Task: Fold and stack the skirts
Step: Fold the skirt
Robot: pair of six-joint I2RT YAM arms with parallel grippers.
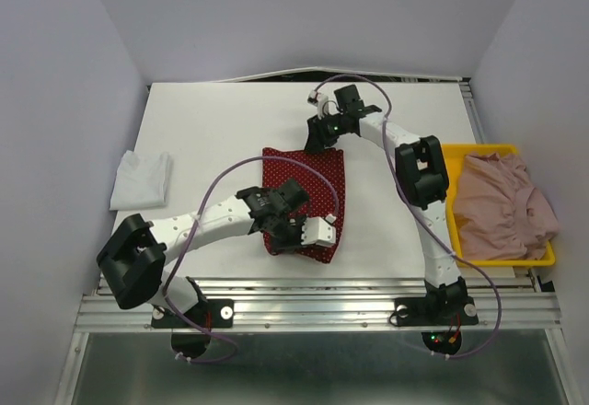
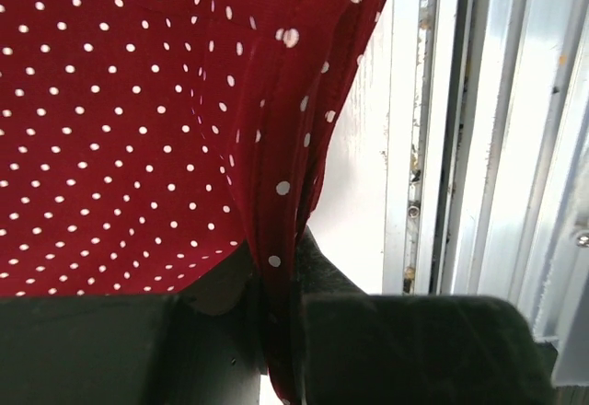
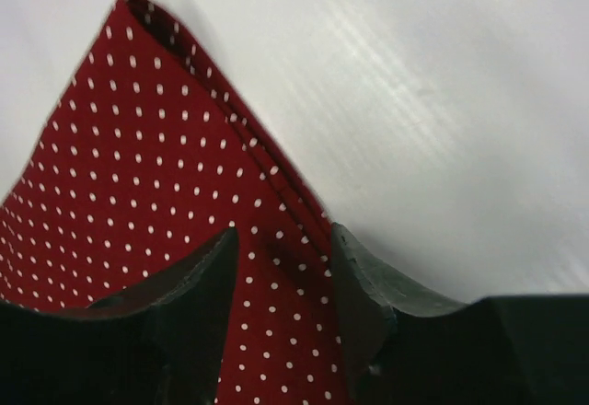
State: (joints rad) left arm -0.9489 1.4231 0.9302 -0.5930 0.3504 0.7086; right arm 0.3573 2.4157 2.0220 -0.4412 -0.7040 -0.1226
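We judge the red skirt (image 1: 304, 198) light and limp, best held at its hems. The left gripper (image 2: 276, 281) pinches one; the right gripper (image 3: 285, 258) stands parted over another.

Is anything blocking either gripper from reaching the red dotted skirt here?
Nothing visible does. The left gripper is shut on a fold at the near edge of the red dotted skirt, and the right gripper has its open jaws astride the far edge.
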